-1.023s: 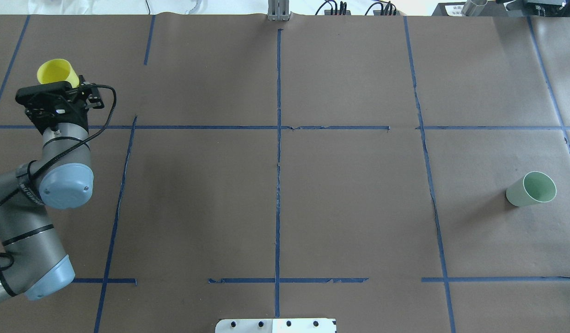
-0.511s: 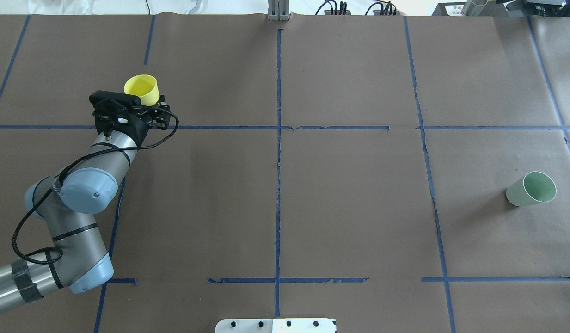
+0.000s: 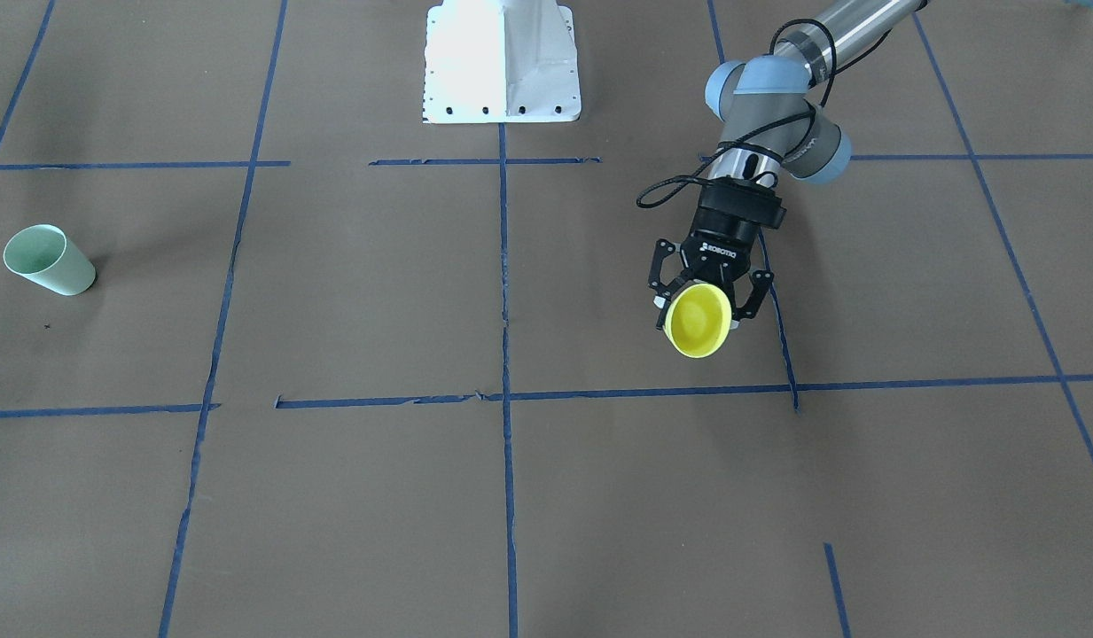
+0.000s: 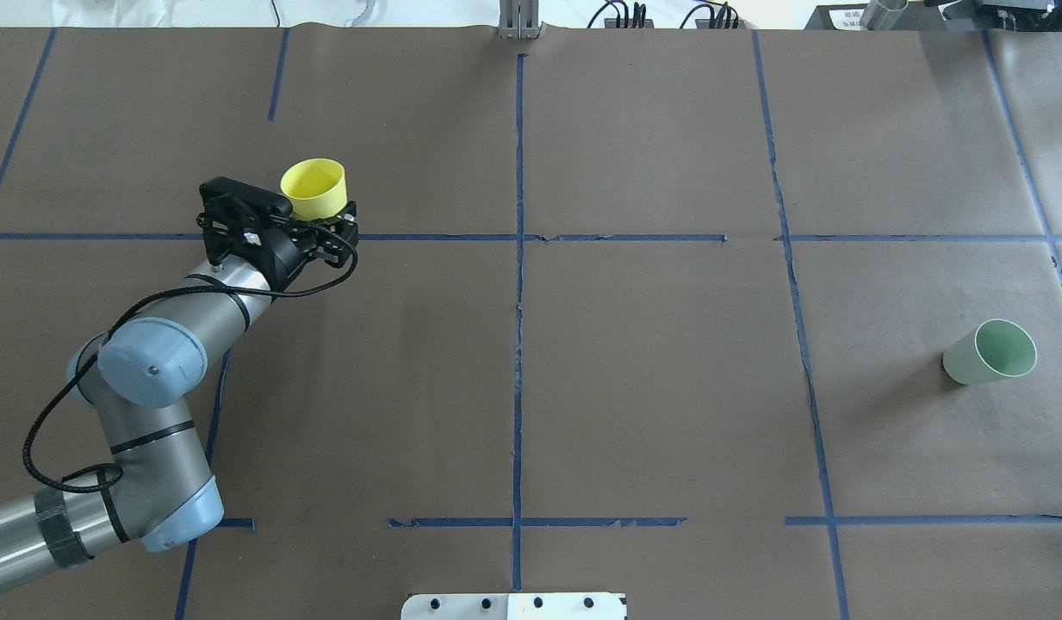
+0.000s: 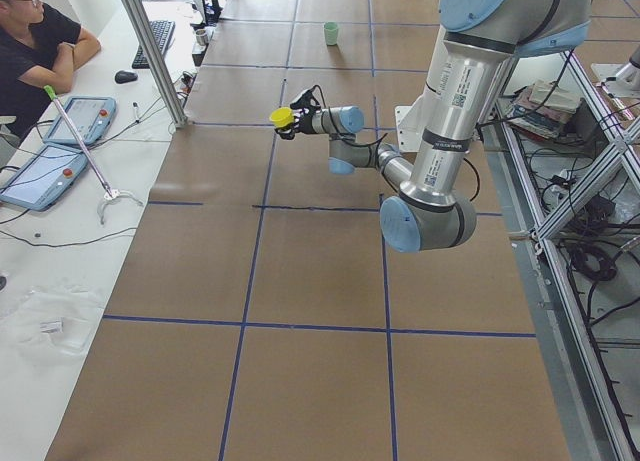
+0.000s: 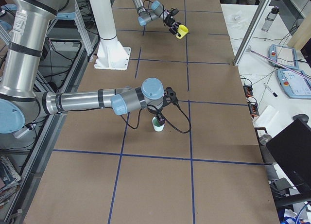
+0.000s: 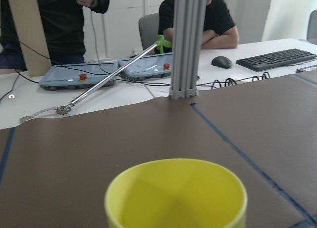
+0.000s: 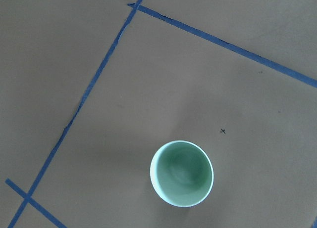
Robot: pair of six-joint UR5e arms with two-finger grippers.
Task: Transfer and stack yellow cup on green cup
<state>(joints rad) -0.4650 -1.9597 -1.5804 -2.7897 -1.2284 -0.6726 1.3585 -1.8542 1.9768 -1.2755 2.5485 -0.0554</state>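
The left gripper (image 3: 698, 312) clasps a bright yellow tapered plastic cup (image 4: 313, 186). The right gripper is open and empty. A pale mint-green plastic cup (image 3: 48, 260) stands near the bench's right edge.

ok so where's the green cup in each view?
Overhead exterior: green cup far right, mid-height.
Exterior front-facing: cup far left, upper half.
Exterior left: cup top centre, far end.
Exterior right: cup at centre.
Left wrist-mounted: not in it.
Right wrist-mounted: cup lower centre, seen from above.
Shared landmark: blue tape line beside it.
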